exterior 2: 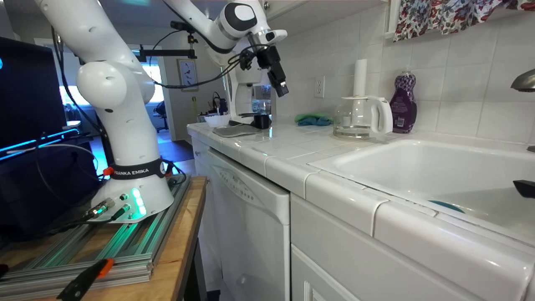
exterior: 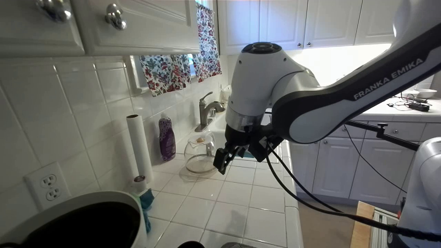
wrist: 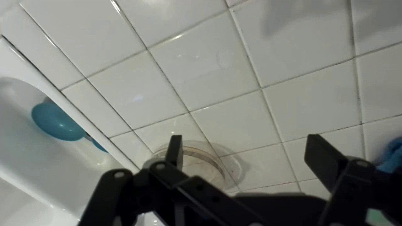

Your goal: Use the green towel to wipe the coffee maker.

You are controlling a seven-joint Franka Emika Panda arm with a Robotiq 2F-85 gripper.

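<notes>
A green and blue towel (exterior 2: 313,119) lies bunched on the counter by the wall. Its blue part (exterior: 147,199) shows beside a large white round vessel, and a blue edge (wrist: 391,153) shows in the wrist view. A glass coffee carafe (exterior: 200,156) with white lid and handle stands upright between towel and sink (exterior 2: 349,123). A white appliance (exterior 2: 243,98), perhaps the coffee maker, stands at the counter's far end. My gripper (wrist: 246,150) is open and empty above the counter; in an exterior view (exterior: 222,162) it appears near the carafe, apart from the towel.
A purple soap bottle (exterior 2: 403,102) and a paper roll (exterior: 139,148) stand along the wall. The sink (exterior 2: 418,159) holds a teal utensil (wrist: 59,121). A white vessel with dark inside (exterior: 137,220) is close by. A grey mat (exterior 2: 236,131) and black cup (exterior 2: 262,121) lie farther along.
</notes>
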